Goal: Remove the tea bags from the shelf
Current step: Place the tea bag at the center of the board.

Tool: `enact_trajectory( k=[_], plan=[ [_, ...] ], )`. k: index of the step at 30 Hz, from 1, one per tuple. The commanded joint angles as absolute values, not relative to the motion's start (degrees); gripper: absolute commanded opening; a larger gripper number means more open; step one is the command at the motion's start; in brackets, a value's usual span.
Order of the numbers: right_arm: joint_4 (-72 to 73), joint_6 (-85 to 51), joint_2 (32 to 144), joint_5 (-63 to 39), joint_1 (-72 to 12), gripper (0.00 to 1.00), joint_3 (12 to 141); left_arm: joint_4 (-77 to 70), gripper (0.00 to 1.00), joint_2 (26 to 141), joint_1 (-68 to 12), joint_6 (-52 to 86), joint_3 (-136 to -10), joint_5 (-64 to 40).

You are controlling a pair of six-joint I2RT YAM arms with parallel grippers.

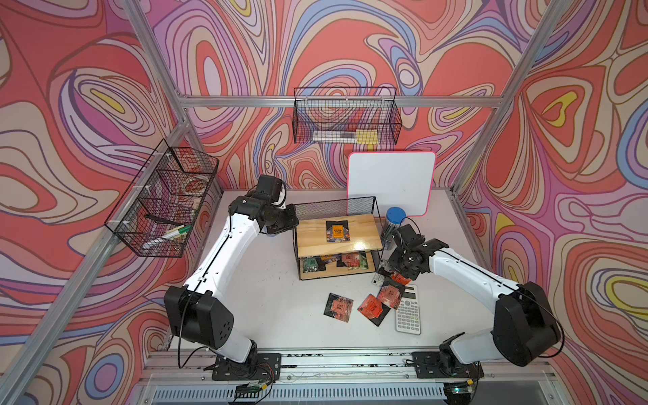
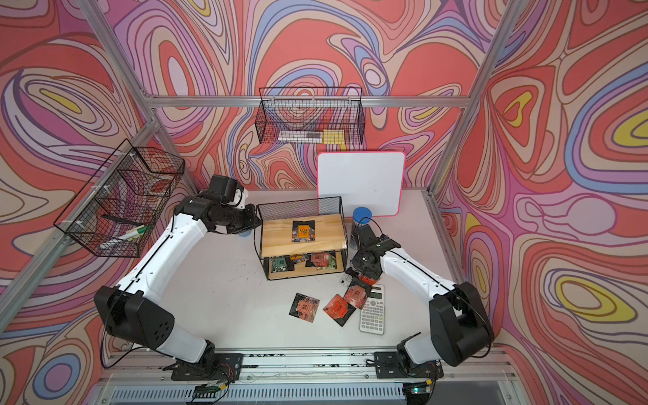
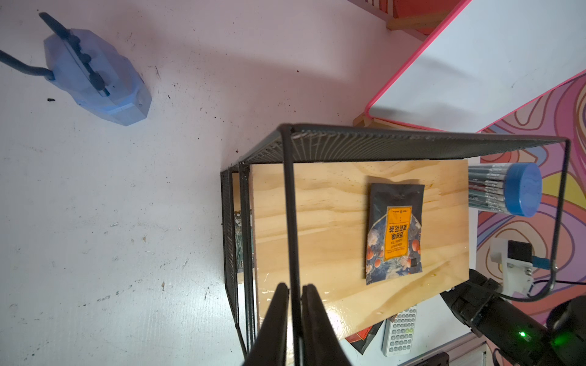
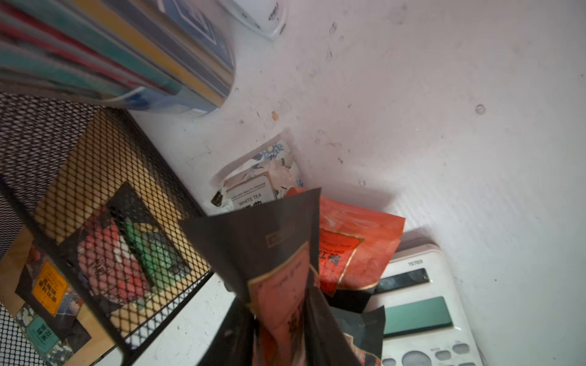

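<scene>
1. Two-tier shelf of black wire frame, mesh back and pale wooden boards (image 1: 364,235) (image 2: 277,238) (image 3: 317,221): we find it standing mid-way across the white tabletop (image 1: 263,298).
2. Dark blue tea bag with an orange label (image 1: 337,231) (image 2: 303,231) (image 3: 394,233): lies flat and alone on the upper board.
3. Mixed green, black and red tea bags (image 1: 333,263) (image 2: 308,261): several overlap on the lower board.
4. Three black tea bags with red labels (image 1: 338,306) (image 2: 304,307): they lie on the tabletop in front of the shelf. Two of them overlap just beside the white calculator (image 1: 408,310) (image 2: 372,310) (image 4: 421,301).
5. White floral sachet marked "white tea" (image 4: 260,180) and orange-red sachet (image 4: 355,253): both lie on the tabletop by the shelf's mesh side, the orange-red one touching the calculator.
6. Left gripper (image 3: 295,286): we record the jaws drawn nearly together around the top side rail of the shelf's frame.
7. Right gripper (image 4: 276,298): a black sachet with a red label (image 4: 269,247) stands blurred between the jaws. We cannot tell whether they press it or stand parted.
</scene>
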State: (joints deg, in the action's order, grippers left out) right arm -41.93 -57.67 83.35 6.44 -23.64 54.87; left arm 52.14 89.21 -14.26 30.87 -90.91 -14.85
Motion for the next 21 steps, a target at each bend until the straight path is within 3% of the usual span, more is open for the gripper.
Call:
enact_trajectory(
  k=[1, 8, 15, 21],
  plan=[
    [-40.71, -57.33, 84.02, 6.59, -23.29, 0.33, 53.98, 53.26, 0.15, 90.18, -13.97, 30.39, -92.20, -14.17],
    [-42.44, -57.37, 83.22, 7.38, -23.29, 0.46, 55.08, 53.17, 0.15, 90.19, -13.97, 30.41, -92.01, -14.29],
    [-45.45, -55.52, 81.92, 9.36, -23.28, 0.65, 58.71, 53.17, 0.15, 90.26, -13.97, 30.33, -92.11, -14.40],
    [-48.81, -54.32, 79.50, 11.89, -23.29, 0.67, 63.74, 53.26, 0.15, 90.28, -13.97, 30.24, -92.28, -14.37]
  ],
)
